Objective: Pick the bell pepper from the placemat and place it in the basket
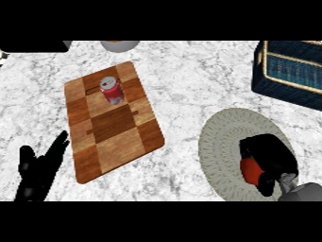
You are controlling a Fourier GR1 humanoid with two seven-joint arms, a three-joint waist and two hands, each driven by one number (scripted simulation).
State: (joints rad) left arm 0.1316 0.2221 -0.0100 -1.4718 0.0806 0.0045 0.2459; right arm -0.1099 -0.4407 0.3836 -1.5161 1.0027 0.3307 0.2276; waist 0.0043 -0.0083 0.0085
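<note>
An orange-red bell pepper (pixel 249 169) lies on the round woven placemat (pixel 223 137) at the lower right. My right hand (pixel 271 153) covers it from above, fingers and thumb curled round it, so only part of its left side shows. The dark blue basket (pixel 299 73) with a tan rim stands at the upper right, apart from the placemat. My left hand (pixel 39 170) rests open at the lower left, fingers up, beside the wooden board.
A checkered wooden cutting board (pixel 111 123) lies left of centre with a red soda can (pixel 112 90) standing on its far end. A grey round object (pixel 119 45) and a dark object (pixel 34 46) sit at the top edge.
</note>
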